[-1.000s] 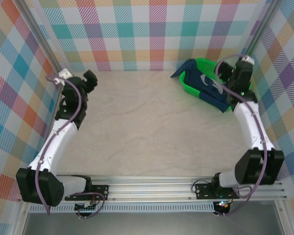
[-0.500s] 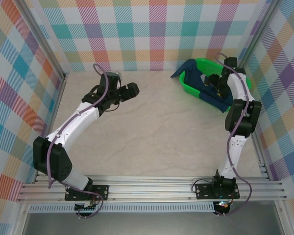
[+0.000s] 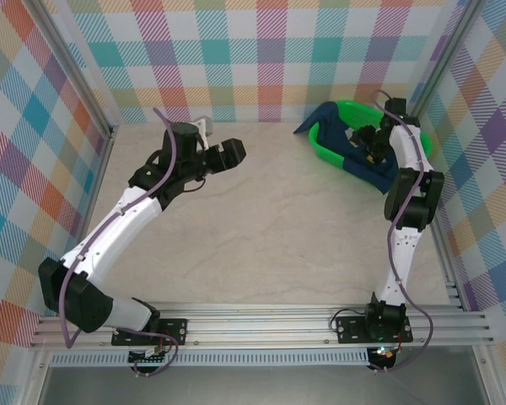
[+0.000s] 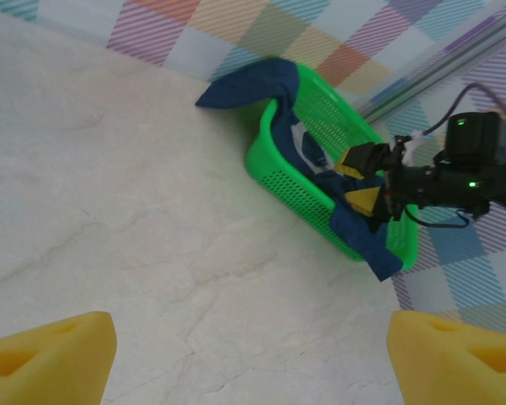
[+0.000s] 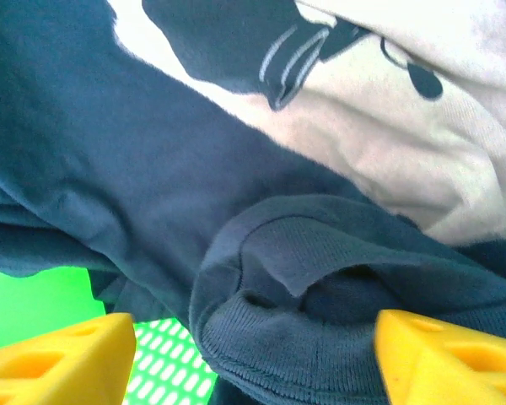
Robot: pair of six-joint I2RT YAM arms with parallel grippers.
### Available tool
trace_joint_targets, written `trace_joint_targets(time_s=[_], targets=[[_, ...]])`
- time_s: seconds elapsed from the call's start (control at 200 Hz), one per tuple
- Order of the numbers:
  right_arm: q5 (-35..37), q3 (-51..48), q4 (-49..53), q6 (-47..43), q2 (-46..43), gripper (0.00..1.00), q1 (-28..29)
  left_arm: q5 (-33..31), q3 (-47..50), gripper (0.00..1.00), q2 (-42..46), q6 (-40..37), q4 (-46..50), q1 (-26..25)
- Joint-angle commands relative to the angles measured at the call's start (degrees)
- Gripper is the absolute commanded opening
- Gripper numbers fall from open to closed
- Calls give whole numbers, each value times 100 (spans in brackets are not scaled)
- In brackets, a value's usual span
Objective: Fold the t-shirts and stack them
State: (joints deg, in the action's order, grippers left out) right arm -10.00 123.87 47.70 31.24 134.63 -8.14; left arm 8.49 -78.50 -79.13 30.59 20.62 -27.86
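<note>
The dark navy t-shirt [image 3: 364,162] lies crumpled in the green mesh basket [image 3: 331,150] at the back right, with parts hanging over the rim. Its white and light-blue print [image 5: 379,101] faces the right wrist camera, and the ribbed collar [image 5: 320,337] sits between my right gripper's yellow fingers [image 5: 63,359]. My right gripper [image 3: 367,139] is open, down in the basket just over the shirt. My left gripper [image 3: 229,153] hovers open over the bare table at back centre-left, pointing toward the basket [image 4: 295,181] and the shirt [image 4: 358,224].
Checked walls close in the table at the back and both sides. The marble-patterned tabletop [image 3: 261,228] spreads between the two arms. The basket stands tight in the back right corner near the metal frame post [image 3: 443,59].
My left arm swung from the left wall toward the table's centre, gripper now facing the basket. My right arm stretched up and lowered its gripper into the basket onto the shirt.
</note>
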Motion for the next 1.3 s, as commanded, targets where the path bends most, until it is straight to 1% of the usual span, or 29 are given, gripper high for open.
trace_joint_targets(time_s=[0.0,0.12,0.16,0.19,0.22,0.29,0.33,0.365,0.515,0.56,0.62,0.695,0.765,0.805,0.83,0.905,0.92,0.945,0.955,0.96,1.005,1.05,1.23,1.295], targets=[[-53,285,161,368,241,66,-100,-54,-92,84,227,-153,-39,-62],[78,488,407,454,383,56,-100,-118,-130,84,284,-263,125,-62],[333,633,661,465,414,54,-96,-150,-138,84,299,-277,176,-62],[666,711,862,496,388,53,-90,-179,-139,84,311,-288,198,-62],[892,629,844,485,274,54,-84,-201,-129,84,332,-283,214,-62],[1092,49,235,420,-131,57,-95,-255,-120,84,365,-297,233,-62],[1056,-217,-64,388,-282,61,-110,-286,-109,84,381,-292,242,-63],[976,-222,-121,364,-260,63,-125,-319,-100,84,383,-299,252,-62],[703,1025,951,311,660,66,-120,-306,-56,84,342,-256,254,-58],[677,1120,1037,344,784,67,-114,-295,-45,84,339,-246,243,-62],[607,1006,909,386,819,69,-110,-313,-43,84,339,-225,236,-62],[401,987,781,391,914,69,-109,-319,-36,84,356,-211,239,-63],[270,1251,922,391,1129,66,-112,-330,-27,84,381,-220,267,-62],[229,1418,1019,363,1240,62,-97,-344,-12,84,410,-220,297,-62],[212,1496,1062,340,1281,57,-90,-349,-11,84,419,-224,310,-62],[250,1524,1056,290,1259,34,-71,-366,1,84,462,-229,359,-62],[263,1510,1033,280,1233,31,-62,-378,-1,84,471,-235,367,-62],[293,1427,943,257,1165,23,-50,-382,-1,84,478,-240,377,-62],[305,1363,887,251,1110,18,-50,-394,-4,84,484,-245,380,-62],[305,1363,887,251,1110,18,-50,-393,-1,84,494,-246,381,-62],[386,1123,633,224,871,7,-28,-409,-4,84,511,-255,404,-62],[464,841,350,188,581,0,-21,-420,-4,84,517,-264,415,-62],[910,36,-495,159,-771,0,12,-479,-3,84,500,-249,412,-62],[925,-165,-792,153,-1243,0,14,-490,2,84,442,-216,416,-62]])
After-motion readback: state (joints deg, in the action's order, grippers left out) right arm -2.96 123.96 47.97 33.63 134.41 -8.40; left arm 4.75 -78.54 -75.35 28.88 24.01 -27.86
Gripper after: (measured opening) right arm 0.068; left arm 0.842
